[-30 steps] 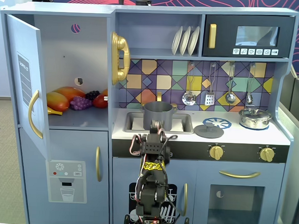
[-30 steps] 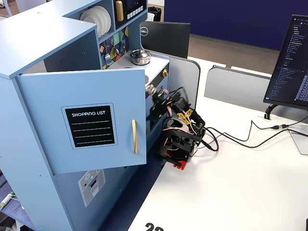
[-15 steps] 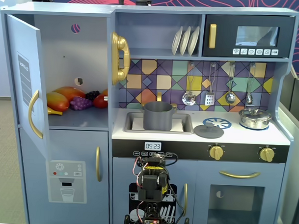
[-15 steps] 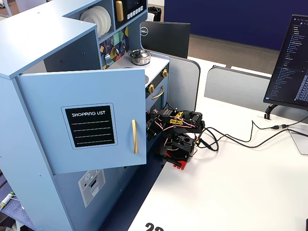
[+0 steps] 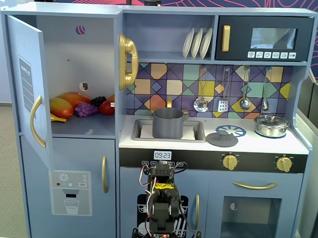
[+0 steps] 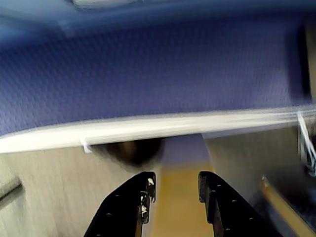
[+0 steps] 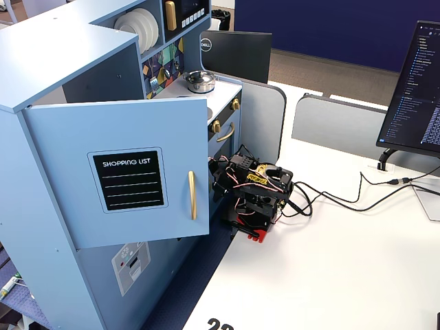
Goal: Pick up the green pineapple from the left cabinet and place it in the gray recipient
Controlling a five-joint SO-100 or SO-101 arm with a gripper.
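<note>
The left cabinet [image 5: 72, 53] stands open, its door [image 5: 27, 83] swung out to the left; the door also shows in another fixed view [image 7: 124, 172]. On its shelf lie an orange-yellow mango [image 5: 63, 106], a purple grape bunch [image 5: 86, 109] and a red fruit [image 5: 107, 107]. No green pineapple shows in any view. The gray recipient [image 5: 168, 123] stands in the sink. My arm [image 5: 161, 202] is folded low in front of the kitchen, far below the shelf. In the wrist view my gripper [image 6: 175, 185] is open and empty, pointing down at blurred floor.
A gray lid [image 5: 222, 138] and a small silver lidded pot [image 5: 271, 125] sit on the counter right of the sink. The arm's base [image 7: 254, 206] stands at the edge of a white table [image 7: 330, 275], with cables and a monitor [image 7: 416, 89] to the right.
</note>
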